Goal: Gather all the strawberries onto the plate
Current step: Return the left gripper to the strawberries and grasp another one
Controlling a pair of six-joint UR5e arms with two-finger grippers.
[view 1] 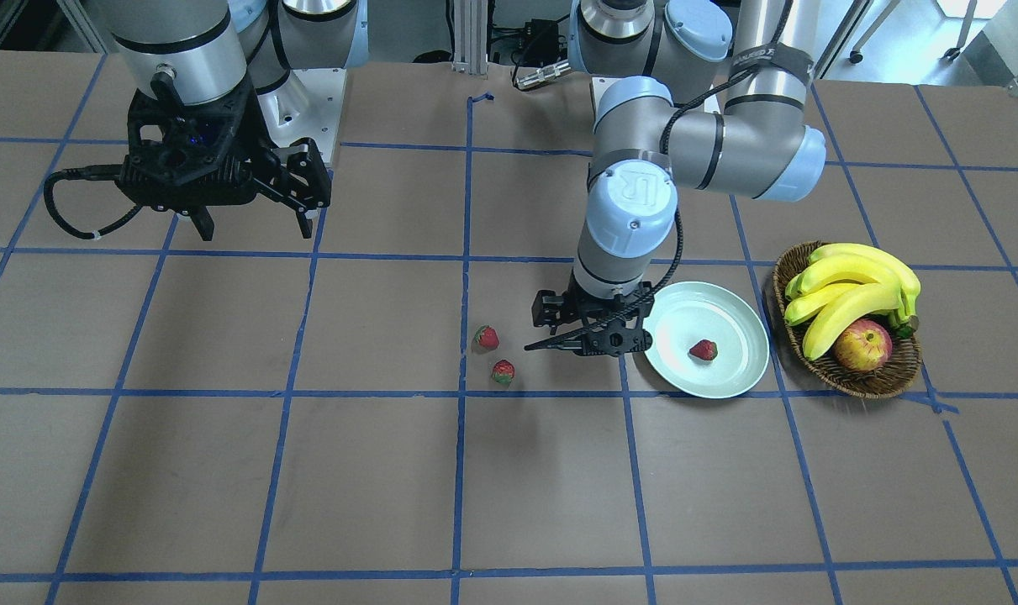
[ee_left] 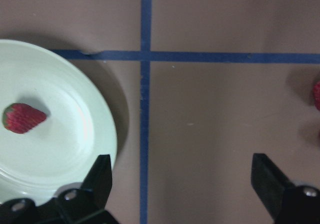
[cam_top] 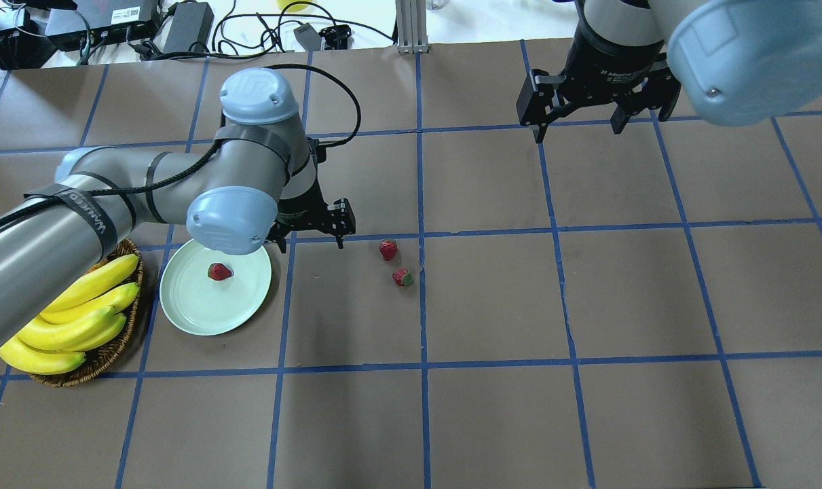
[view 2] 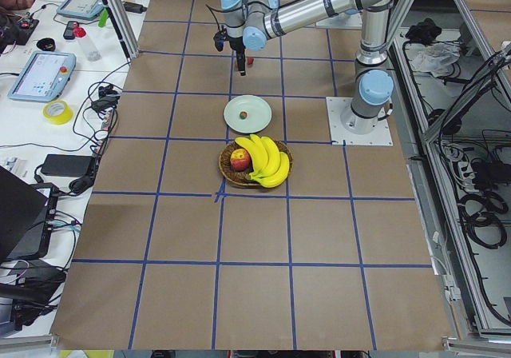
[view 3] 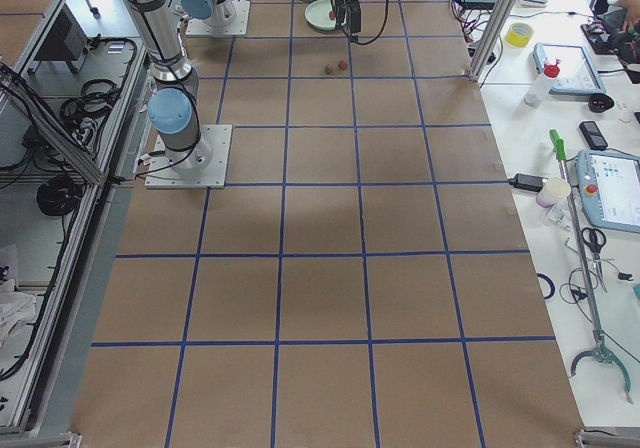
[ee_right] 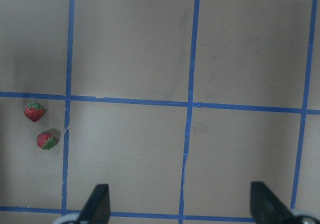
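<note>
The pale mint plate (cam_top: 187, 309) lies on the table's left part and holds one strawberry (cam_top: 219, 272). Two more strawberries (cam_top: 387, 249) (cam_top: 402, 277) lie on the brown table to the plate's right, near a blue tape line. My left gripper (cam_top: 311, 243) is open and empty, low over the table between the plate and those two berries. Its wrist view shows the plate's rim (ee_left: 102, 134), the plated berry (ee_left: 24, 118) and one berry at the right edge (ee_left: 317, 95). My right gripper (cam_top: 577, 132) is open and empty, high at the far right.
A brown wicker basket (cam_top: 112, 353) with bananas (view 1: 853, 286) and an apple (view 1: 862, 345) stands right beside the plate, on its outer side. Blue tape lines grid the brown table. The right wrist view shows both loose berries (ee_right: 34, 111) (ee_right: 46, 141).
</note>
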